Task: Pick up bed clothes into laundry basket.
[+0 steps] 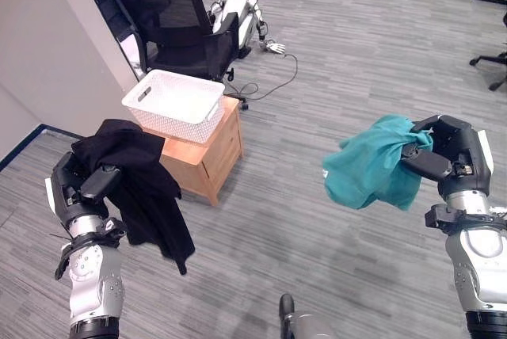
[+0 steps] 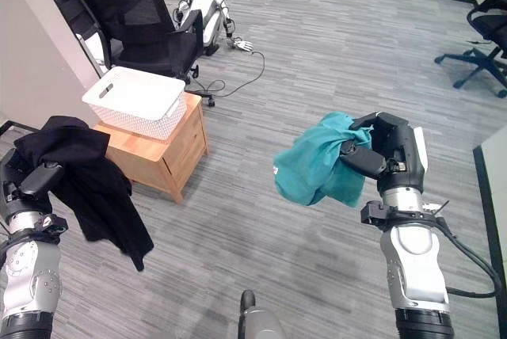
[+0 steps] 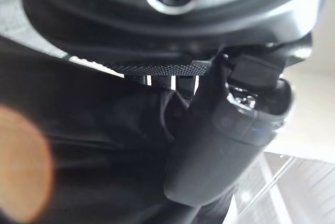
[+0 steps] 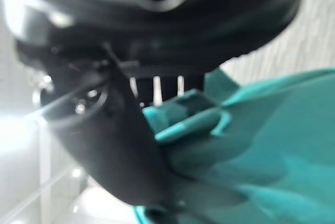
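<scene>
While the white basket (image 1: 174,104) sits on a wooden cabinet (image 1: 207,153) beyond it, the left hand (image 1: 83,184) clutches black cloth (image 1: 142,188) and the right hand (image 1: 444,157) clutches teal cloth (image 1: 368,166).

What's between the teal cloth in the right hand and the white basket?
Bare grey floor in the left eye view. The teal cloth hangs from the right hand; the white basket sits on a wooden cabinet off to the left.

No text, label or number can be read anywhere.
</scene>
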You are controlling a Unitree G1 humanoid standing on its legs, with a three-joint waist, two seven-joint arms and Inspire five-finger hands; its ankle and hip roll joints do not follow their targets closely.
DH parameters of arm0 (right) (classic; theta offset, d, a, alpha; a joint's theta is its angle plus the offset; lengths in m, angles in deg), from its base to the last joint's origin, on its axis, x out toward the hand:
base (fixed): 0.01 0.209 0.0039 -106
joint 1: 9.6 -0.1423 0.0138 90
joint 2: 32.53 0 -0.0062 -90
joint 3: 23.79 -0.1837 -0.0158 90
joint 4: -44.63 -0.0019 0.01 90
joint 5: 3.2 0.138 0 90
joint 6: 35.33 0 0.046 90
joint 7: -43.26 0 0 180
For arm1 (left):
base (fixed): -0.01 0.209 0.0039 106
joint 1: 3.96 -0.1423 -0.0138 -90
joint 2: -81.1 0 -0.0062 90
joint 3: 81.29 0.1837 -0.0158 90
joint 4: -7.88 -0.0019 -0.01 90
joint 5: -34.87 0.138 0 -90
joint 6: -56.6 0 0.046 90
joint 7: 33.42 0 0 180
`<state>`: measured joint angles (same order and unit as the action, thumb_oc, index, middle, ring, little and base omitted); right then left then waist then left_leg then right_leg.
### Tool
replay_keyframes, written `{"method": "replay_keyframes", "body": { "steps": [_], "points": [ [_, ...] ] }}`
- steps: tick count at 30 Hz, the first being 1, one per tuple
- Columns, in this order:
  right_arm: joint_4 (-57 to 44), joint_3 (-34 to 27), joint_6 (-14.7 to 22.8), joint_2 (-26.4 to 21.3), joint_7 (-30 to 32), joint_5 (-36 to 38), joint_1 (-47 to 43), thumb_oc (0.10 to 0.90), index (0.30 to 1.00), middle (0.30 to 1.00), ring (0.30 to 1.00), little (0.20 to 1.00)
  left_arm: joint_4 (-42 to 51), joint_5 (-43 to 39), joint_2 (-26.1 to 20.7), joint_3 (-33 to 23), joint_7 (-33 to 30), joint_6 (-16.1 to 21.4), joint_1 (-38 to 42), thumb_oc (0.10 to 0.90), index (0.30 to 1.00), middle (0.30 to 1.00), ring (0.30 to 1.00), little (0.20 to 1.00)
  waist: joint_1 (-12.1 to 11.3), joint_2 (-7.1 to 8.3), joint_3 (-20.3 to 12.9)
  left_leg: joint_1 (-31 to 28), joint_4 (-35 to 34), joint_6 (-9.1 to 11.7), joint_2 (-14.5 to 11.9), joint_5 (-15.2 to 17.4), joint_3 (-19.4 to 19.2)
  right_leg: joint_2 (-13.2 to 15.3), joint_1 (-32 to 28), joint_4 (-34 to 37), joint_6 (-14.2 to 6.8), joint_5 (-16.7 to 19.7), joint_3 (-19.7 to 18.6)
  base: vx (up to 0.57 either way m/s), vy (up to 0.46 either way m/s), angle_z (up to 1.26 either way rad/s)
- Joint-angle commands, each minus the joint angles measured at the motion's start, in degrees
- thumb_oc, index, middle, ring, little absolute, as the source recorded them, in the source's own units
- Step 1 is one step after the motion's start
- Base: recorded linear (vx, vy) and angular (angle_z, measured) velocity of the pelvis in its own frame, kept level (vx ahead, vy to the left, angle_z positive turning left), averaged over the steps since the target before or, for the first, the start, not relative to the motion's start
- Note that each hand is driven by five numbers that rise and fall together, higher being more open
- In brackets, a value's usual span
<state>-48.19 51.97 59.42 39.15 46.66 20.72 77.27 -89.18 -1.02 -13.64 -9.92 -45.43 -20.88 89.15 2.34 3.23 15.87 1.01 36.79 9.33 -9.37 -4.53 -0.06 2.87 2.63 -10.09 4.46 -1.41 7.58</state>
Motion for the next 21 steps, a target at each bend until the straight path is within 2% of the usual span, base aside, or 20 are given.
{"method": "replay_keyframes", "body": {
  "steps": [1,3,4,5,7,9,10,11,14,16,21],
  "points": [
    [-5.92,-4.96,8.46,-5.13,3.13,2.71,-2.99,0.400,0.300,0.300,0.300,0.300,6.37,-1.76,-8.03,-1.21,0.72,7.11,5.77,0.400,0.300,0.300,0.300,0.300,2.15,1.47,-5.40,1.78,-3.78,-2.90,-6.11,-2.99,-12.14,2.84,-7.01,8.70,-6.26,0.66,-1.79,0.22,-0.138,0.48],
    [-5.84,-6.04,8.47,-4.84,3.24,2.87,-1.65,0.400,0.300,0.300,0.300,0.300,5.74,-1.84,-8.36,-0.64,0.87,7.06,6.21,0.400,0.300,0.300,0.300,0.300,2.27,1.11,-5.89,1.83,-10.58,-2.38,-6.84,-2.99,-14.07,2.75,-8.16,8.92,-6.59,-0.55,-1.01,0.22,-0.049,0.59],
    [-5.78,-6.35,8.58,-4.87,3.24,2.81,-1.10,0.400,0.300,0.300,0.300,0.300,5.44,-1.53,-8.51,-0.34,0.65,7.00,6.41,0.400,0.300,0.300,0.300,0.300,2.26,0.72,-6.15,2.34,-15.00,-2.32,-6.05,-2.67,-14.26,2.69,-8.28,8.66,-6.94,-1.13,-0.61,0.27,0.022,0.52],
    [-5.50,-6.17,8.40,-5.10,3.13,2.39,-0.92,0.400,0.300,0.300,0.300,0.300,5.34,-0.81,-8.75,-0.41,0.31,6.88,6.41,0.400,0.300,0.300,0.300,0.300,1.84,0.24,-6.32,3.27,-20.62,-1.88,-4.80,-3.18,-12.82,2.58,-8.81,8.37,-7.33,-2.04,-0.63,0.20,0.023,0.29],
    [-5.39,-5.89,8.34,-5.09,3.21,2.16,-0.96,0.400,0.300,0.300,0.300,0.300,5.19,-0.68,-8.71,-0.53,0.09,6.87,6.36,0.400,0.300,0.300,0.300,0.300,1.64,0.07,-6.38,3.53,-24.08,-1.56,-4.03,-3.98,-12.04,2.63,-9.11,8.24,-7.52,-2.56,-0.51,0.15,0.023,0.00],
    [-4.88,-4.98,8.15,-4.98,3.07,2.26,-1.52,0.400,0.300,0.300,0.300,0.300,5.18,-0.32,-8.99,-0.97,-0.32,6.92,6.20,0.400,0.300,0.300,0.300,0.300,0.58,-0.23,-6.47,3.80,-27.14,-1.48,-2.21,-3.87,-9.37,2.44,-9.96,8.18,-7.75,-3.09,-0.92,0.20,0.021,-0.21],
    [-4.56,-4.03,8.06,-4.52,2.46,3.07,-2.64,0.400,0.300,0.300,0.300,0.300,4.96,-0.26,-9.48,-1.68,-0.42,7.03,5.64,0.400,0.300,0.300,0.300,0.300,-0.11,-0.23,-6.54,3.05,-27.87,-1.58,-0.76,-3.26,-6.59,2.53,-10.61,8.25,-7.77,-3.25,-1.68,0.17,0.023,-0.21],
    [-4.46,-3.85,8.08,-4.48,2.42,3.11,-2.82,0.400,0.300,0.300,0.300,0.300,4.93,-0.31,-9.58,-1.84,-0.37,7.05,5.56,0.400,0.300,0.300,0.300,0.300,-0.03,-0.12,-6.40,2.86,-27.78,-1.63,-0.72,-3.07,-6.67,2.59,-10.83,8.29,-7.81,-3.31,-1.74,0.17,0.040,-0.47],
    [-4.73,-3.17,8.40,-2.83,2.18,3.35,-3.42,0.400,0.300,0.300,0.300,0.300,5.97,0.06,-9.28,-2.42,-0.43,6.97,4.79,0.400,0.300,0.300,0.300,0.300,-1.07,-0.64,-6.89,1.10,-30.64,-2.34,1.34,-1.08,-2.62,2.71,-10.90,8.43,-8.20,-3.20,-2.35,0.14,0.079,-0.58],
    [-5.02,-3.79,8.77,-1.60,3.32,1.92,-3.13,0.400,0.300,0.300,0.300,0.300,6.08,0.51,-9.39,-2.04,-0.47,6.91,4.82,0.400,0.300,0.300,0.300,0.300,-0.51,-1.55,-7.75,-1.24,-35.34,-3.29,2.81,-0.37,-2.77,2.87,-10.33,8.23,-8.96,-3.09,-2.76,0.15,0.154,-0.27],
    [-5.68,-3.03,8.50,0.05,3.29,0.89,-2.83,0.400,0.300,0.300,0.300,0.300,7.24,1.53,-10.41,-1.08,-0.42,6.79,5.68,0.400,0.300,0.300,0.300,0.300,-0.03,-1.92,-8.14,-3.37,-38.60,-4.35,4.01,0.08,-5.26,4.46,-8.79,8.67,-10.30,-2.44,-4.22,0.09,0.138,-0.06]
  ]
}}
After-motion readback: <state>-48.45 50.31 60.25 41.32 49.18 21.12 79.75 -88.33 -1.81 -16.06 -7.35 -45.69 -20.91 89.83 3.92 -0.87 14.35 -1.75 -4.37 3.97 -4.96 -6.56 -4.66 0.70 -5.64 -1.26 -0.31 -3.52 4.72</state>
